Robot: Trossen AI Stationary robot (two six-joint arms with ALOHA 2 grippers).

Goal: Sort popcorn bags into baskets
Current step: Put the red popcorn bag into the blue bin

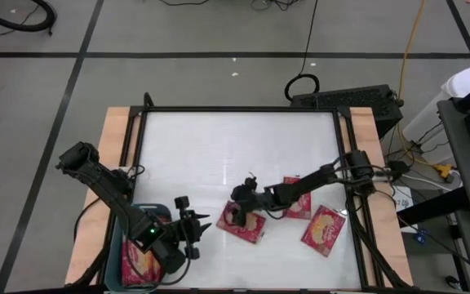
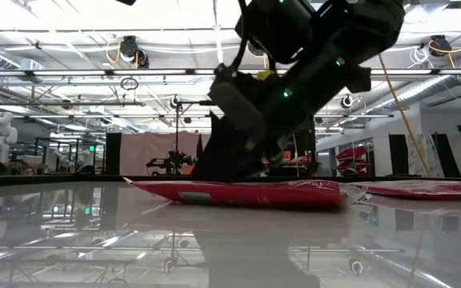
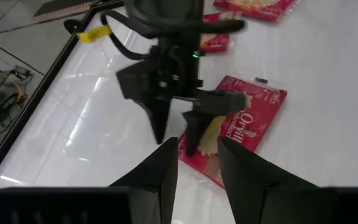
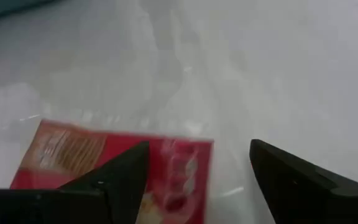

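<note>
Overhead and low views. The white counter [image 1: 219, 155], bordered by a black frame with bare wood strips at left and right, lay unoccupied across its upper part only, giving free room there. All objects lay over the middle and lower part. The basket [image 1: 119, 245], teal, sat at the lower left corner against the frame, with red bags [image 1: 141, 265] inside it. The left gripper [image 1: 196, 231] hung just right of the basket, above the counter, its fingers [image 3: 160, 180] set a narrow gap apart with nothing between them. The right gripper [image 1: 237, 214] stood at lower centre over the near bag [image 1: 243, 224], its fingers [image 4: 114, 180] spread wide and straddling that bag's end without pinching it. A second bag [image 1: 299, 204] lay partly beneath the right arm, and a third bag [image 1: 324, 230] lay apart at lower right, close to the frame. The two grippers stood near each other, leaving a narrow passage between them. In the low view the near bag lay flat on the glossy counter, which mirrored ceiling lights. Cables and dark equipment lay on the grey floor beyond the counter.
</note>
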